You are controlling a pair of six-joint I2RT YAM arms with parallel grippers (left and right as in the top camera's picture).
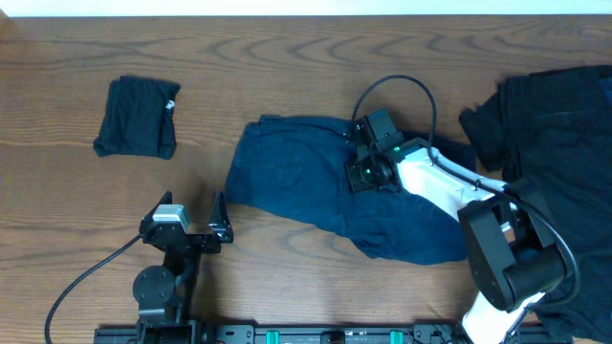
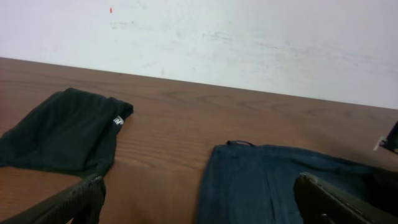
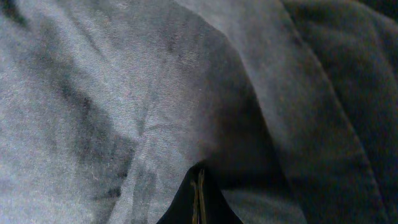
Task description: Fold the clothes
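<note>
We start at the right gripper [image 3: 199,190]. Its two fingertips are clenched together with only a thin seam between them, and they press down into the navy garment [image 3: 124,93]. The cloth puckers into a ridge rising from the tips. We cannot tell whether a pinch of fabric is caught between them.

From overhead, this gripper sits on the upper middle of the navy garment, which lies spread and rumpled across the centre of the wooden table [image 1: 287,57]. Its arm reaches in from the lower right and crosses the garment's right part.

Just beyond that arm, at the table's right edge, we see a heap of black clothes [image 1: 550,124], loose and unfolded.

The left gripper [image 2: 199,180] is released, with its fingers [image 2: 74,202] spread wide above the table. It is near the navy garment's lower left edge and touches nothing.

Well apart at the far left lies a folded black garment [image 1: 137,117] with a small white label [image 2: 117,121] at its corner. A pale wall [image 2: 249,37] rises behind the table.
</note>
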